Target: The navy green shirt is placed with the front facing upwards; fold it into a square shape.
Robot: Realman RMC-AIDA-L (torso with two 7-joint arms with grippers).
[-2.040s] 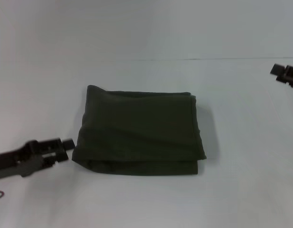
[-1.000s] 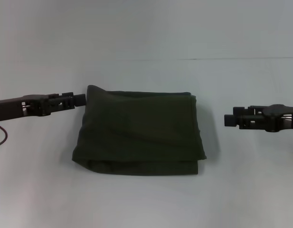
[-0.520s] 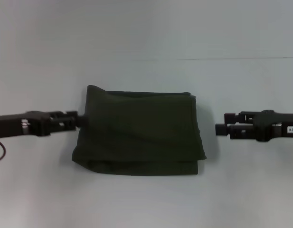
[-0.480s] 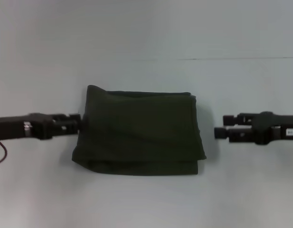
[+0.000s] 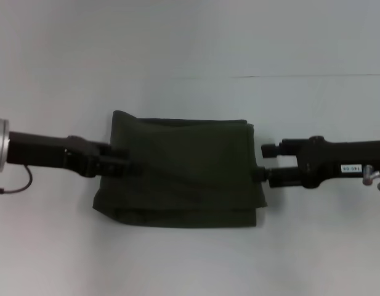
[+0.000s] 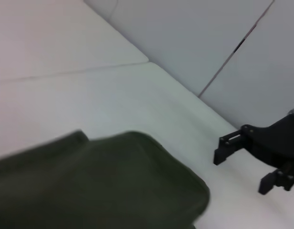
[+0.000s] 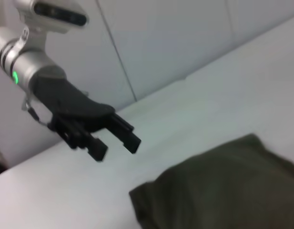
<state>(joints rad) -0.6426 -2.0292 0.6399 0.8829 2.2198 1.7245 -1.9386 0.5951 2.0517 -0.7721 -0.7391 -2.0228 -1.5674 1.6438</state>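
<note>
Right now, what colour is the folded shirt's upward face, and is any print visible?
Plain dark olive green, no print showing on the shirt; clearest in the head view.

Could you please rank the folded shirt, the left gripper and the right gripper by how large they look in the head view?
1. The navy green shirt, by far the largest.
2-3. The left gripper and right gripper look alike; I would not rank them.

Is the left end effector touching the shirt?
Cannot tell. In the head view the left end effector overlaps the shirt edge, but contact isn't plain.
</note>
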